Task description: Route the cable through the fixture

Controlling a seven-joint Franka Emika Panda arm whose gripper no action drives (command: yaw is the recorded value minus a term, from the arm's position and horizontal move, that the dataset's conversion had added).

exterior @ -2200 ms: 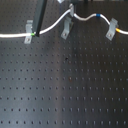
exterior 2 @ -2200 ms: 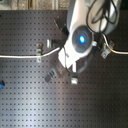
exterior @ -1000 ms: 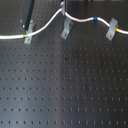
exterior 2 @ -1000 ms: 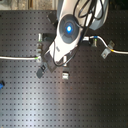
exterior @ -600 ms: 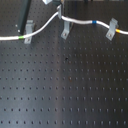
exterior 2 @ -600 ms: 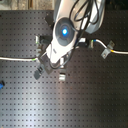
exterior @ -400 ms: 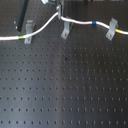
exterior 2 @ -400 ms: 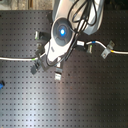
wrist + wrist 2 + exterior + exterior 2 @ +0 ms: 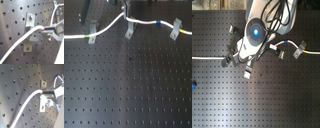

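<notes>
1. Fingers [image 9: 53, 28] clenched on the cable [image 9: 25, 42], seen in both wrist views, beside a grey fixture clip [image 9: 30, 21].
2. Cable [image 9: 111, 25] strung across the upper part of the first exterior view, past three clips [image 9: 129, 30].
3. Underneath, a black perforated board [image 9: 129, 90] filling the frame, lower half bare.

smooth white cable [image 9: 111, 25], matt black perforated board [image 9: 129, 90]
</notes>
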